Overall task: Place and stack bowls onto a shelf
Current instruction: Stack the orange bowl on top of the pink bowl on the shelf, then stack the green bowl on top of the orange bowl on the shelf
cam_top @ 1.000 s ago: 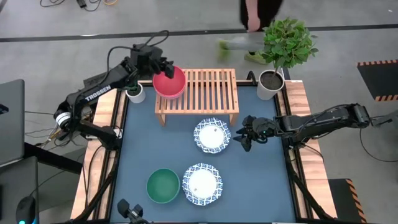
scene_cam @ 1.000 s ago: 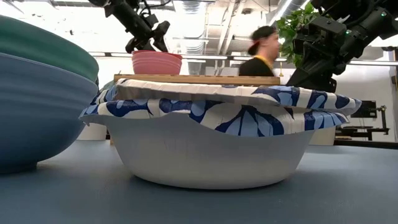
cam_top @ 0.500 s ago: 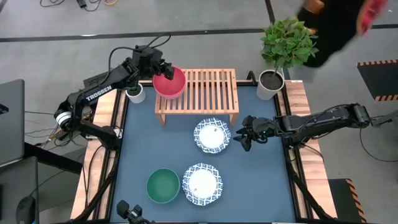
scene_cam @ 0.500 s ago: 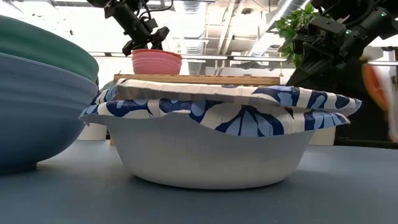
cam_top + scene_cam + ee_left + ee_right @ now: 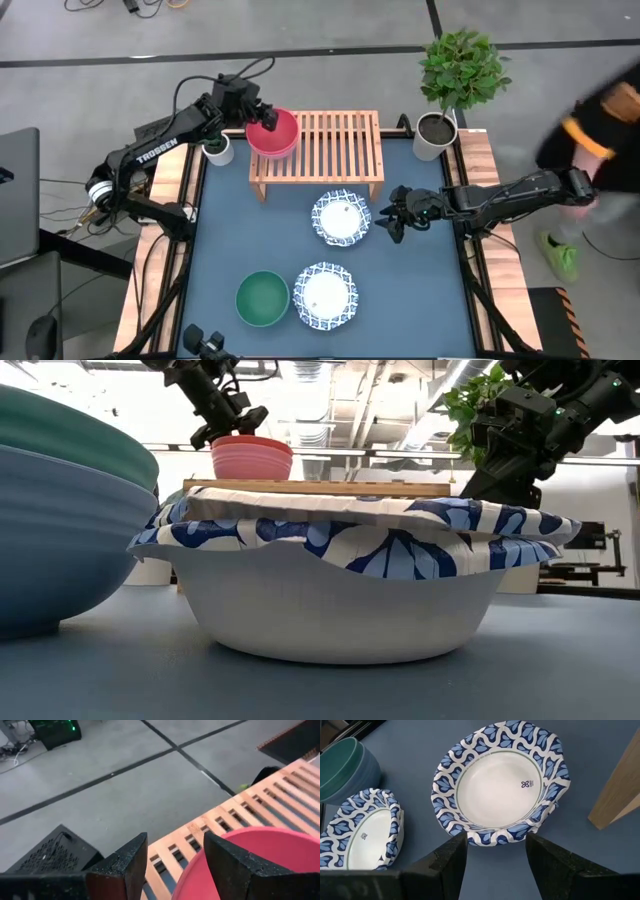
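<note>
The pink bowl (image 5: 273,132) sits upright on the left end of the light-wood shelf (image 5: 335,150). My left gripper (image 5: 254,110) is open just above the bowl's left rim. In the left wrist view one finger stands over the pink bowl (image 5: 260,855) and the other outside it, with slats (image 5: 170,851) showing in the gap. My right gripper (image 5: 391,225) is open and hovers just right of one white blue-rimmed bowl (image 5: 341,219), which rests on the table ahead of the gripper (image 5: 495,855). A second patterned bowl (image 5: 324,294) and the teal bowl (image 5: 262,298) stand near the table's near edge.
A small white pot (image 5: 217,150) stands left of the shelf, and a potted green plant (image 5: 438,130) stands at its right end. A person (image 5: 600,120) is beyond the table's right side. Bare blue tabletop (image 5: 420,290) lies right of the near bowls.
My left gripper has barely moved and is still at the pink bowl's left rim. The bowl has stayed in place on the shelf. A person has crossed behind the table toward the right.
</note>
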### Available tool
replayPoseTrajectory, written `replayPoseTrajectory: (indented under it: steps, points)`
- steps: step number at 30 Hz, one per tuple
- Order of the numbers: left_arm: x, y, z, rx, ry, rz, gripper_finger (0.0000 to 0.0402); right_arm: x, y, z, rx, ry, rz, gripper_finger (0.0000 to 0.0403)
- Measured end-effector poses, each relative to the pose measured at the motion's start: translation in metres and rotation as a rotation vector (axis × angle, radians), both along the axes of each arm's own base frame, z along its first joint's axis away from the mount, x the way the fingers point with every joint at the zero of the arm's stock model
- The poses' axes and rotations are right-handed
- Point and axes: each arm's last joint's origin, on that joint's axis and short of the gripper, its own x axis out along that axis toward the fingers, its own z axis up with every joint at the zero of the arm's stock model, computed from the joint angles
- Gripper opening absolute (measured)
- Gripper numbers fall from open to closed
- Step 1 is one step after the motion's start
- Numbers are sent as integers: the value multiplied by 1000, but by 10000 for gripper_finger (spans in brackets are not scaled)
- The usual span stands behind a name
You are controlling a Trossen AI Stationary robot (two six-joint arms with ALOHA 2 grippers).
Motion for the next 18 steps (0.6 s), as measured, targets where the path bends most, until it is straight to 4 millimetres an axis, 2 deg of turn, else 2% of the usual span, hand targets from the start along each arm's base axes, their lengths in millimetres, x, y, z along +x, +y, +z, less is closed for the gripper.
replayPoseTrajectory:
  steps: [6, 10, 14, 18]
  points:
    - [-1, 0, 1, 12, 10, 4, 178, 0, 0, 0, 1, 0, 0, 226]
    - [-8, -8, 15, 52, -43, -12, 178, 0, 0, 0, 4, 0, 0, 226]
    - [-23, -24, 36, 98, -106, -83, 178, 0, 0, 0, 4, 0, 2, 226]
    - [-46, -51, 60, 112, -213, -209, 178, 0, 0, 0, 4, 0, 3, 226]
